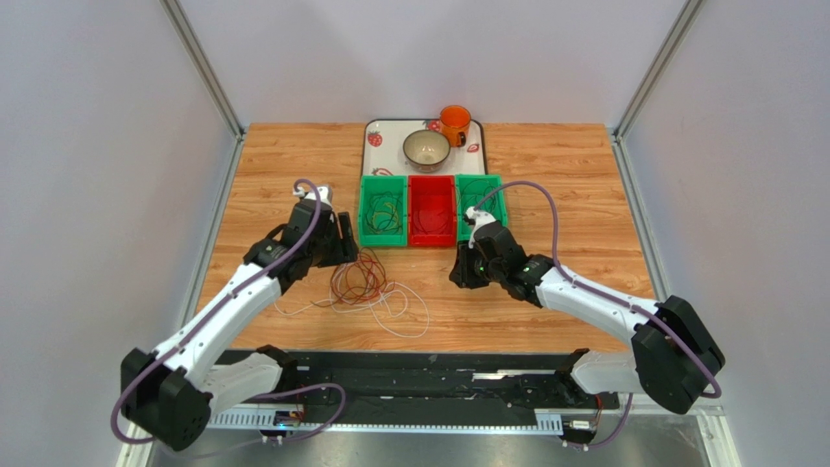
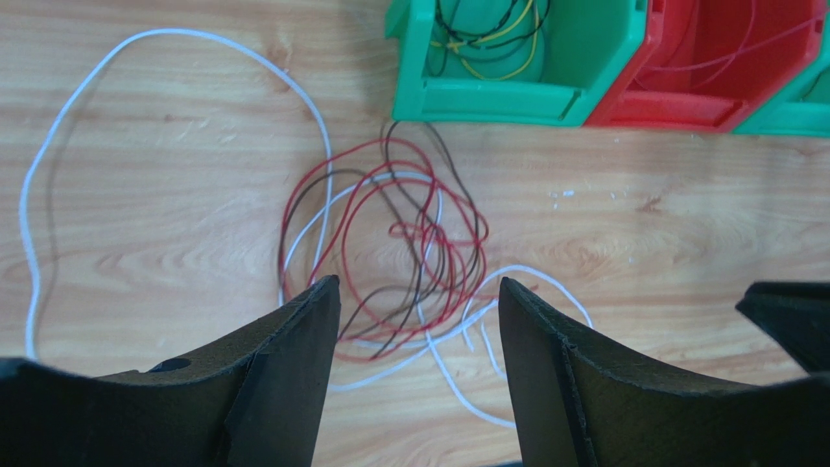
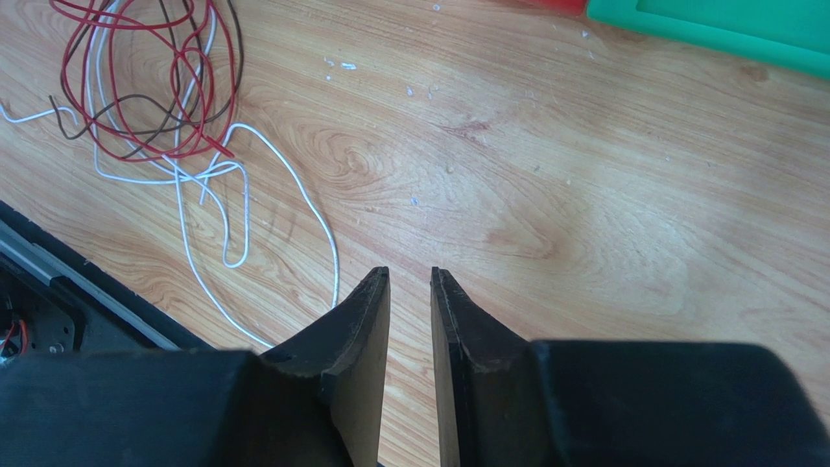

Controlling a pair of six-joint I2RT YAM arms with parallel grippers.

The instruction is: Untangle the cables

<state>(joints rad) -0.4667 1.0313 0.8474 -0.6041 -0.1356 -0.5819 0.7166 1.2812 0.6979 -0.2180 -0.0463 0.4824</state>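
Top external view takes in the whole wooden table. At its far edge lies a tray holding a bowl and an orange cup; the red marks on the tray's rim are too small to read. Three bins sit just in front of it: a left green bin, a red bin and a right green bin, which the right arm partly covers.

The cables lie tangled on the wood in front of the left green bin. The left wrist view shows yellow and dark wires inside that bin, and a thin red strand in the red one. The left gripper hangs over the red, dark and white loops, spread wide and gripping nothing.

The right gripper is over bare wood. Its fingers are drawn almost together, with only a narrow slit between them, and hold nothing. The tangle lies well off to its side.
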